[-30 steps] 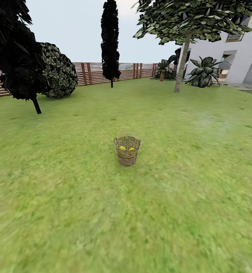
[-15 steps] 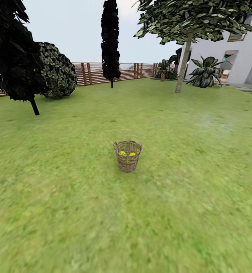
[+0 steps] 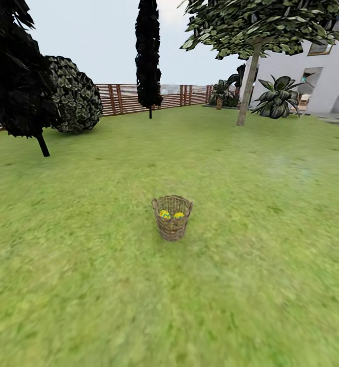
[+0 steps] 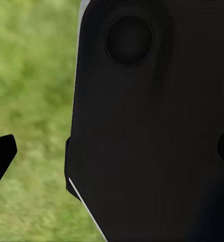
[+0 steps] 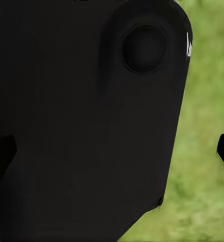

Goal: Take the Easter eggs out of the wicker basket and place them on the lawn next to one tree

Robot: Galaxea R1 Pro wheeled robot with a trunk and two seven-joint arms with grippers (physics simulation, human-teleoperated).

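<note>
Approach to wicker basket [image 3: 172, 218] on lawn [image 3: 87, 265]; no egg yet lifted.

Basket now lower and larger in head view than a second ago, whole scene shifted with it: camera advance, not basket travel. Standing upright on open grass, well apart from every tree. Two Easter eggs [image 3: 164, 214] visible inside, yellow with blue zigzag; third not discernible. Candidate tree [image 3: 246, 86], pale trunk, far off toward white house [image 3: 327, 76]. Judged: still the drive-up stage, reaching not begun. Left gripper [image 4: 112, 156] and right gripper [image 5: 112, 156] held close against dark robot body, grass beyond; dark fingertips [image 4: 1, 154] at opposite picture edges, so jaws spread wide, nothing between them but the robot's own casing.
</note>
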